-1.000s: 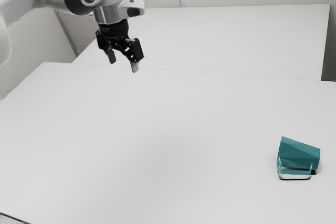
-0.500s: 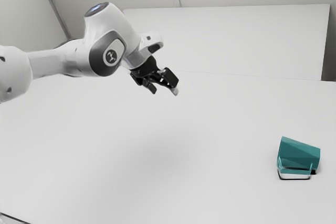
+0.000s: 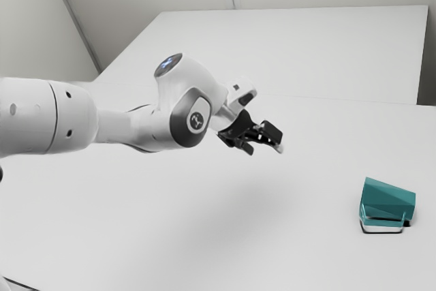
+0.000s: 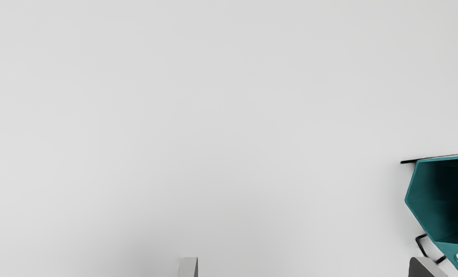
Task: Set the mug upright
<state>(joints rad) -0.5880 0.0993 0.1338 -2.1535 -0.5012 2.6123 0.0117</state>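
Observation:
My gripper (image 3: 265, 151) hangs above the table in the exterior view, up and to that view's left of the mug, with a wide gap between them. In the wrist view the gripper (image 4: 302, 265) is open, its two fingertips far apart and nothing between them. The teal, faceted mug (image 3: 388, 201) lies tipped on its side at the exterior view's right. Its hollow inside faces my hand's camera in the wrist view, where part of the mug (image 4: 440, 200) is cut off at the picture's edge, beyond one fingertip.
The white table (image 3: 204, 236) spreads under the arm and the mug. Behind it, in the exterior view, stands another white surface (image 3: 293, 49), with pale walls around. A thin dark line crosses the exterior view's lower left corner.
My hand has moved toward the exterior view's right and lower, closer to the mug, and has tilted. More of the arm shows at that view's left. The mug has not moved.

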